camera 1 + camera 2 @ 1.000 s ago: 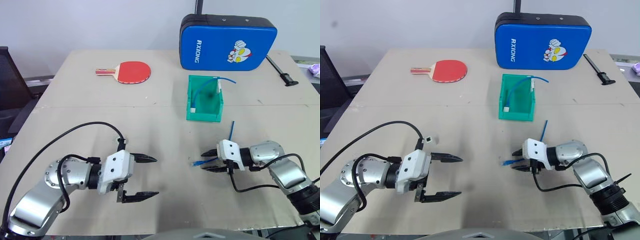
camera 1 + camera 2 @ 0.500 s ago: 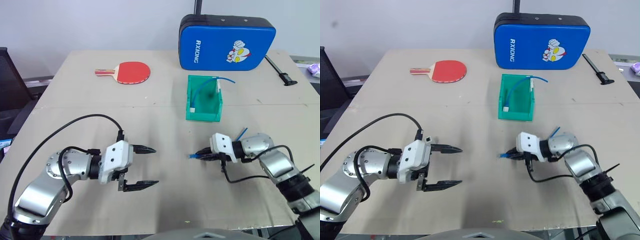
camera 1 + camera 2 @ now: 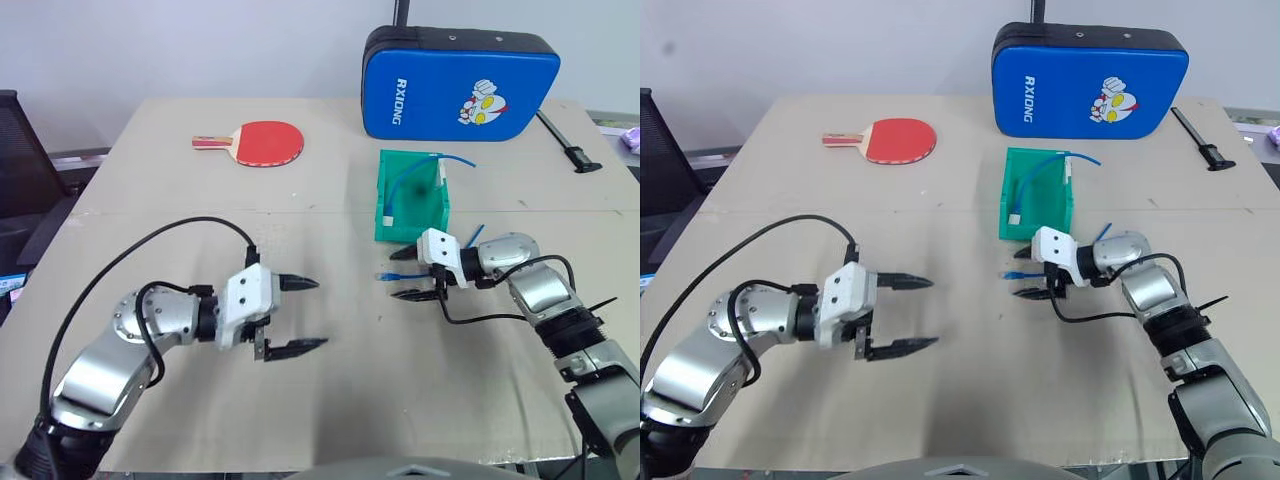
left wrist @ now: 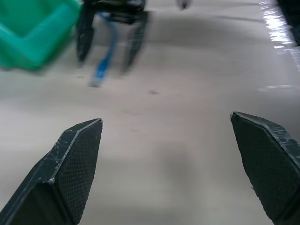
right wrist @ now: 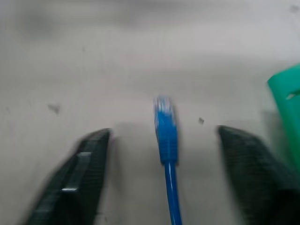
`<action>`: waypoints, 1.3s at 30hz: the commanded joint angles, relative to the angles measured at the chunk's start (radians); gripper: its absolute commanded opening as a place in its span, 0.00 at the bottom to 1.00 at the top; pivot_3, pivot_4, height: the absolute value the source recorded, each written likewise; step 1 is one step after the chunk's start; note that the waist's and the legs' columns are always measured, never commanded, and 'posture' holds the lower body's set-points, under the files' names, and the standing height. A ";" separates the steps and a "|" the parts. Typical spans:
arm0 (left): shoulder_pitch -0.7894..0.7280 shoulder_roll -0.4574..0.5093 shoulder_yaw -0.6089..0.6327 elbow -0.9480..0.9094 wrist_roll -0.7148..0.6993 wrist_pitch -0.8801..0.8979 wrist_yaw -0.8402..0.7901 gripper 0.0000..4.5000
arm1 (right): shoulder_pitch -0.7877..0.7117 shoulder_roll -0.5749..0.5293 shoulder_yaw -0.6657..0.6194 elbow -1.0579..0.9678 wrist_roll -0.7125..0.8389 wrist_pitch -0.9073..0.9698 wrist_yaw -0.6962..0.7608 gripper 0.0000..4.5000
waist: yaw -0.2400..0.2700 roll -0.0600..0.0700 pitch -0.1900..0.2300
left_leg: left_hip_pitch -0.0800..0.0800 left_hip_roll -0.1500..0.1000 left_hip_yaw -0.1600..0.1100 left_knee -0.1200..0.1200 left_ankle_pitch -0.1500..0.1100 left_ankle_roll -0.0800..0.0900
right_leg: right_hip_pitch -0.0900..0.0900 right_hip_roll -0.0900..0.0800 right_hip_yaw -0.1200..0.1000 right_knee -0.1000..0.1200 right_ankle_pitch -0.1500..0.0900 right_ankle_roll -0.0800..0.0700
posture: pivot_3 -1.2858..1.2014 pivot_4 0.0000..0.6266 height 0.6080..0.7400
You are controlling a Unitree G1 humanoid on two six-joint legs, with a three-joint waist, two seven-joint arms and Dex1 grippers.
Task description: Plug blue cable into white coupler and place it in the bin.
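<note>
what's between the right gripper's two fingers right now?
The blue cable, plug end forward, lies in the gap of the open right gripper, apart from either finger. Under it, bare table. The right wrist view shows it best.

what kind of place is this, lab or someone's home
Most likely a lab or office test bench, not a home: a table covered in plain cardboard against a bare wall, with odd props laid out, a paddle, a blue case and a green bin of cables.

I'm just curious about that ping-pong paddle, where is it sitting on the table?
The red table tennis paddle lies at the far left of the table, left of the blue padded case and the green bin.
</note>
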 commanded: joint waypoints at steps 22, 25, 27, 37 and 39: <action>-0.566 -0.445 -0.399 0.794 0.389 -0.272 -0.026 1.00 | 1.033 -0.028 -0.645 -0.838 0.343 0.154 -0.311 0.99 | -0.004 0.000 0.000 | 0.001 -0.006 -0.001 0.003 0.000 0.001 | 0.001 0.004 0.005 0.002 0.001 0.004 | 0.52 0.24 1.00; -0.579 -0.445 -0.394 0.828 0.396 -0.293 -0.043 1.00 | 1.057 -0.025 -0.642 -0.846 0.337 0.132 -0.319 0.99 | -0.003 -0.001 0.000 | 0.002 -0.005 -0.001 0.003 0.000 0.001 | 0.001 0.005 0.006 0.003 0.001 0.004 | 0.52 0.24 1.00; -0.586 -0.446 -0.388 0.845 0.396 -0.303 -0.046 1.00 | 1.062 -0.023 -0.639 -0.855 0.342 0.128 -0.330 0.99 | -0.003 -0.001 0.000 | 0.002 -0.005 -0.001 0.003 0.000 0.001 | 0.001 0.005 0.006 0.003 0.001 0.004 | 0.52 0.24 1.00; -0.600 -0.459 -0.386 0.893 0.411 -0.327 -0.056 0.85 | 1.052 -0.028 -0.610 -0.843 0.328 0.106 -0.348 1.00 | 0.000 -0.001 -0.001 | 0.002 -0.005 -0.001 0.003 0.000 0.001 | 0.001 0.005 0.006 0.003 0.001 0.004 | 0.52 0.24 1.00; -0.594 -0.455 -0.382 0.874 0.403 -0.309 -0.067 0.64 | 1.050 -0.030 -0.606 -0.842 0.327 0.105 -0.348 1.00 | 0.000 -0.001 -0.001 | 0.002 -0.005 -0.001 0.003 0.000 0.001 | 0.001 0.005 0.006 0.003 0.001 0.004 | 0.52 0.24 1.00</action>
